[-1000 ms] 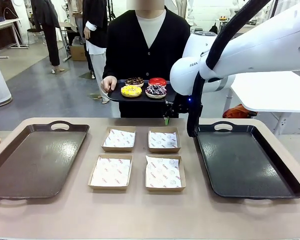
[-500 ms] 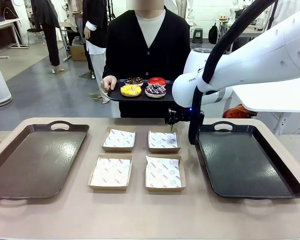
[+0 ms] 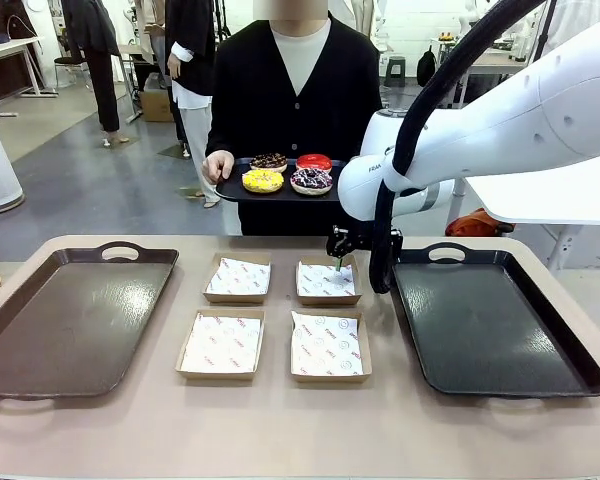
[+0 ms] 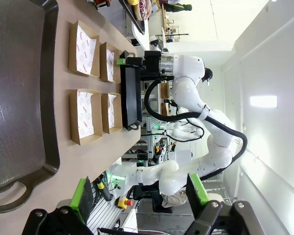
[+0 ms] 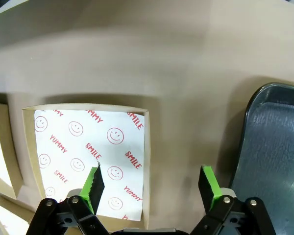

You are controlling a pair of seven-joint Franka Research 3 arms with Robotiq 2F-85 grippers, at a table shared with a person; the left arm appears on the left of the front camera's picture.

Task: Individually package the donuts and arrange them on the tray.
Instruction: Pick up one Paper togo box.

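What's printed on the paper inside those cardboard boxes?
Red smiley faces and the words SMILE and YUMMY; the paper liner shows best in the right wrist view.

Right pincer point(image 3: 338, 262) hangs over far-right box point(image 3: 327, 281). Person point(image 3: 290, 100) holds small tray point(image 3: 228, 192) with four donuts point(image 3: 262, 181) beyond desk point(image 3: 280, 430). Left big tray point(image 3: 120, 249) and right big tray point(image 3: 447, 249) flank the boxes.
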